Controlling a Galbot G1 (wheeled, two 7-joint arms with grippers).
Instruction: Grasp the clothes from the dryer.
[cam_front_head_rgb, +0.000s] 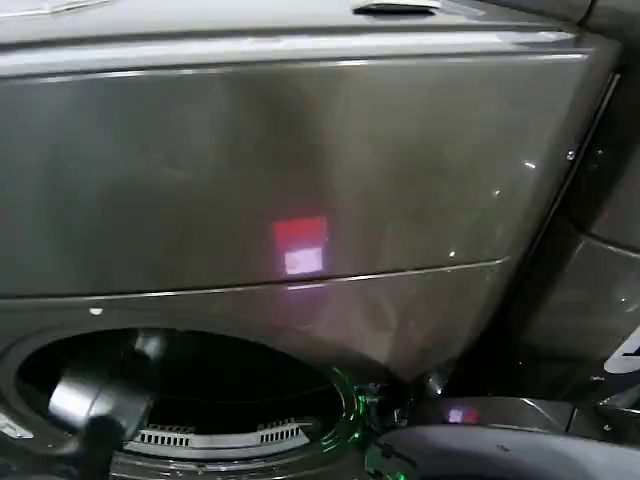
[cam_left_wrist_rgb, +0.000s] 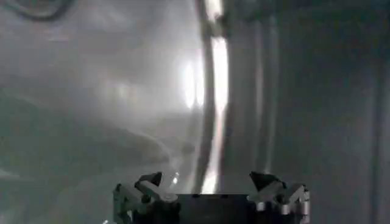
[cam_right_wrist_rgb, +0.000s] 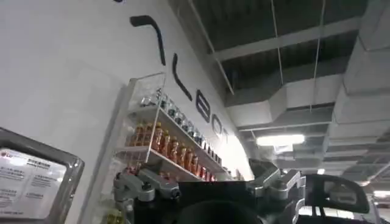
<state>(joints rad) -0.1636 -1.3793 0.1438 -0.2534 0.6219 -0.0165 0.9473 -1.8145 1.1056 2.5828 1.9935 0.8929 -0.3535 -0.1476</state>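
- Step: reach into the dryer (cam_front_head_rgb: 300, 170), before any grasp. Left arm enters the round mouth (cam_front_head_rgb: 190, 385) at the lower left of the head view; its grey link crosses the dark opening.
- Left tool (cam_left_wrist_rgb: 210, 185): jaws spread wide, nothing between them. Its wrist view looks along the pale, shiny drum wall (cam_left_wrist_rgb: 91, 103), with a bright glare streak beside a dark vertical band.
- Clothes: no fabric can be made out in any view. Whether the bundle lies deeper in the drum or under the tool, I cannot tell.
- Dryer: dark bronze-grey front panel, glossy. A red-and-white glow (cam_front_head_rgb: 300, 245) sits on the panel above the mouth; whether it is a light or a reflection is unclear. A green glow (cam_front_head_rgb: 345, 395) shows at the rim on the right of the mouth. Ribbed vents (cam_front_head_rgb: 220, 435) show low inside the opening.
- Right tool (cam_right_wrist_rgb: 210, 182): jaws apart and empty, tilted up and away from the dryer toward a white wall, a shelf of bottles (cam_right_wrist_rgb: 170, 143) and ceiling lights. Judged parked.
- Next move, as a judgement: the left tool needs to go further in and down until the fabric comes between the jaws, then close on it. Jaws are already wide enough for a small bundle, so no reopening is needed.
- Risk, as a judgement: with the target out of sight, the tool may close on nothing or scrape the drum wall. The rim of the mouth sits near the arm link, so the pull-out path needs care.
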